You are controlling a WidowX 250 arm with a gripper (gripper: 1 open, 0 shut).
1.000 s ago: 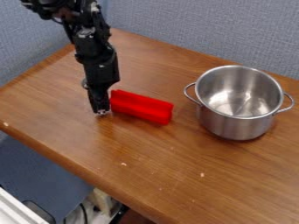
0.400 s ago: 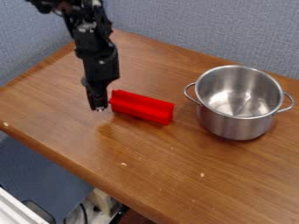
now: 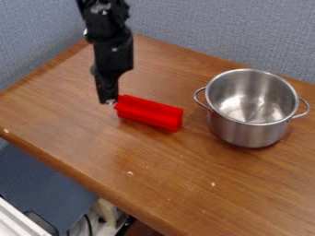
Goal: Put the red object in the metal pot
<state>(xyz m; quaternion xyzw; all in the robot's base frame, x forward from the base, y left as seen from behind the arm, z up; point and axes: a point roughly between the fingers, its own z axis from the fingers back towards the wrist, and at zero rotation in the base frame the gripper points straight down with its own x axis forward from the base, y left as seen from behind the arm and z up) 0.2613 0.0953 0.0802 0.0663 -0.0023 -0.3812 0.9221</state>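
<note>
The red object [image 3: 150, 112] lies flat on the wooden table [image 3: 74, 138], left of the metal pot [image 3: 255, 135]. The pot stands upright at the right and nothing shows inside it. My gripper [image 3: 107, 97] points straight down and hangs just above and to the left of the block's left end. Its fingers are shut together with nothing between them. The block is not lifted; it rests on the table.
A blue-grey wall runs behind the table. The table's front edge cuts diagonally from the left to the lower right, with floor and clutter below it. Bare wood lies in front of the block and the pot.
The gripper has risen from table level beside the block's left end and shifted slightly right. The red block and the pot have stayed where they were.
</note>
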